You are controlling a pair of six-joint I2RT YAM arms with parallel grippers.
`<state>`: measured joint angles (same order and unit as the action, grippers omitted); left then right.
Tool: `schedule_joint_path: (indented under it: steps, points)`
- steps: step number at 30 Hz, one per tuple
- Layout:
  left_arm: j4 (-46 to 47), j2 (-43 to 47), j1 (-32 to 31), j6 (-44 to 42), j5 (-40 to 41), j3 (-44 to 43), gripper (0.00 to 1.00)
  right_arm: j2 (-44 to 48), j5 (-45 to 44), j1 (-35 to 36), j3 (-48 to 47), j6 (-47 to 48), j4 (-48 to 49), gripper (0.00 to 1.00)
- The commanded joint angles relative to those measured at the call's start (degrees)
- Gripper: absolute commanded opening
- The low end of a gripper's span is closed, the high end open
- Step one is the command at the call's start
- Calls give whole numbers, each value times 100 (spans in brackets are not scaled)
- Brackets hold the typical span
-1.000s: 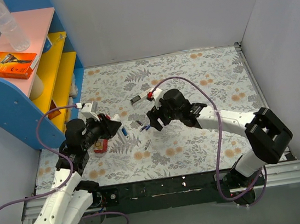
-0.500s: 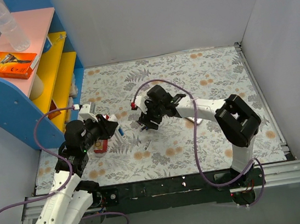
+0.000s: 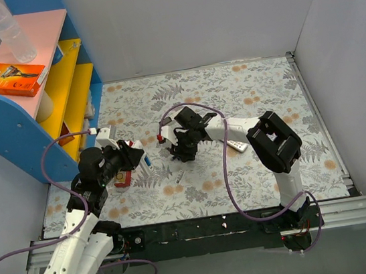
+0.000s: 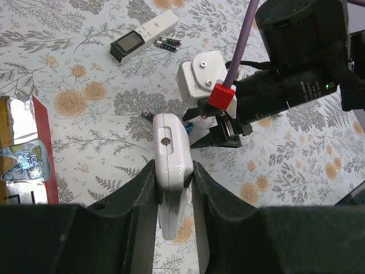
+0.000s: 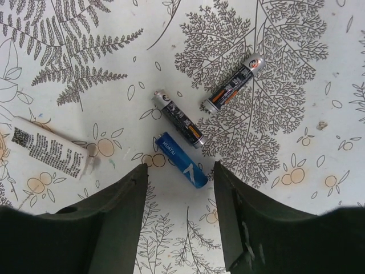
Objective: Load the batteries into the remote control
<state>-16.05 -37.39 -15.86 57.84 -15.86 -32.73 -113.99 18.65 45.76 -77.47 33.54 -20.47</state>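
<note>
My left gripper is shut on a white remote control and holds it above the table; both show in the top view. My right gripper is open and points down just above a blue battery, which lies between its fingers. Two black batteries lie just beyond it. In the top view the right gripper is a little to the right of the remote. Two more black batteries lie beside a long white bar.
The long white bar with a black end lies behind and left of the right arm. A white labelled piece lies in front of the batteries. A mint packet lies by the left arm. A blue and yellow shelf stands at the left.
My right arm has swung left and folded in, bringing its open gripper down over the batteries. My left gripper has kept the remote almost still.
</note>
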Motion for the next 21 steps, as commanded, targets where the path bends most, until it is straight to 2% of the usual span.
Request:
schedule_joint_path:
  steps: [1,3,5,7,8,9,10,12,16,21]
  points:
    - [111,126,21,-36,-58,-49,0,-158,226,-6,-233,144,-133,56]
    - [102,144,21,-36,-58,-49,0,-167,270,-14,-216,144,-124,55]
    - [111,135,21,-28,-67,-40,0,-149,262,-14,-181,135,-124,50]
    - [102,144,21,-28,-58,-40,0,-114,261,-14,-163,109,-159,33]
    - [102,144,21,-36,-67,-32,0,-97,244,-6,-146,100,-185,33]
    - [102,144,21,-36,-75,-32,0,-71,235,-5,-102,91,-194,24]
    - [102,153,30,-36,-75,-32,0,8,200,-5,-58,57,-186,24]
    - [111,170,21,-28,-84,-32,0,114,51,-5,135,21,-203,12]
    - [111,161,21,-10,-84,-23,0,544,-326,-5,557,-321,-185,9]
    - [103,144,21,-10,-102,-32,0,1001,-1030,-5,1136,-1524,-457,8]
